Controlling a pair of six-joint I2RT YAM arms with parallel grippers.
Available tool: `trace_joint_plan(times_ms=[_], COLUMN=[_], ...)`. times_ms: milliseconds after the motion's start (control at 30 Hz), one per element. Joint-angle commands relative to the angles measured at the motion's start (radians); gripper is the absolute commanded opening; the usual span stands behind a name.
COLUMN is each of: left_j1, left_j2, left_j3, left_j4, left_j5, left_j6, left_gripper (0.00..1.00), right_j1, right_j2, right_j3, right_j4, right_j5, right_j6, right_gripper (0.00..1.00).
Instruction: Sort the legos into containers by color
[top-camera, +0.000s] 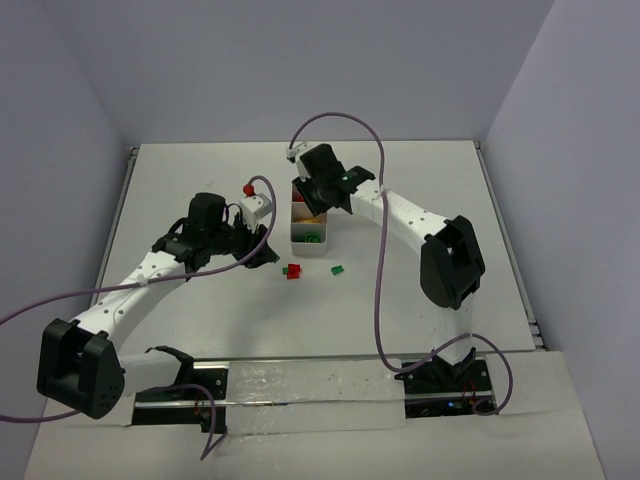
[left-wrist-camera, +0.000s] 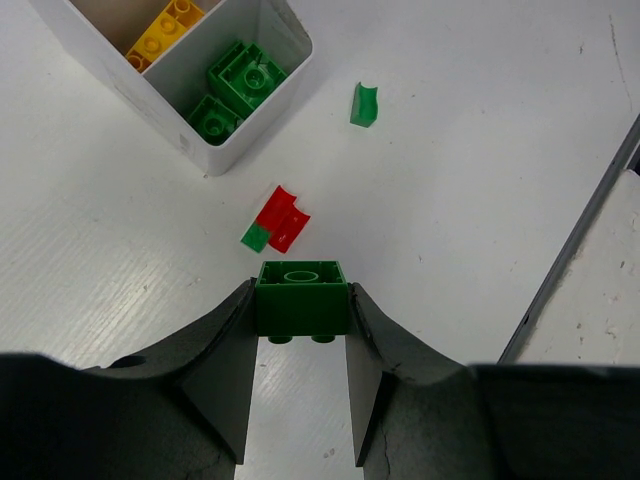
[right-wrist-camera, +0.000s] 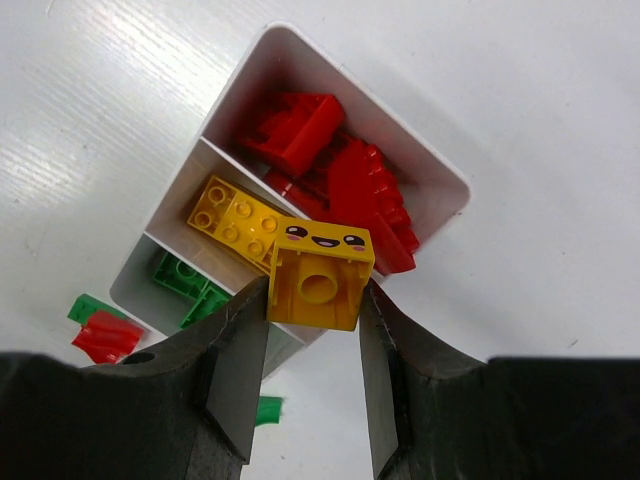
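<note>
Left gripper part-closed on a dark green brick, red-green stack and loose green piece on table beside white tray, right gripper part-closed on yellow smiley brick over tray.

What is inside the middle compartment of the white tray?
A flat yellow brick lies in the middle compartment of the white tray. The smiling yellow brick held by the right gripper covers part of that compartment, so anything there cannot be seen.
</note>
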Motion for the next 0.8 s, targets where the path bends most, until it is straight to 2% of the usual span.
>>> trace_joint_plan(times_ms=[0,300,467,567,767], left_j1=[0.006,0.006,0.006,0.006,0.006], left_j2=[0.008,0.011,0.01,0.01,0.011], left_j3=[0.058,0.055,0.055,0.055,0.058], left_j4=[0.05,0.058,0.056,0.053,0.062], left_j5=[0.026,0.026,0.023,0.022,0.022], left_j6=[-0.02,-0.023,-0.023,-0.023,-0.029], left_gripper=[0.0,0.0,0.0,0.0,0.0], right_j1=[0.014,0.056,0.061,0.062,0.066], right_j2=[0.01,0.002,0.028,0.036,0.048], right_j3=[0.053,0.027,0.052,0.059,0.074], right_j4=[-0.013,0.007,-0.008,-0.009,-0.017], right_j5=[0.01,0.033,0.037,0.037,0.042], right_j6=[-0.002,-0.026,-0.027,-0.027,-0.024], right_gripper=[0.16,0.18,0.24,0.33,0.65])
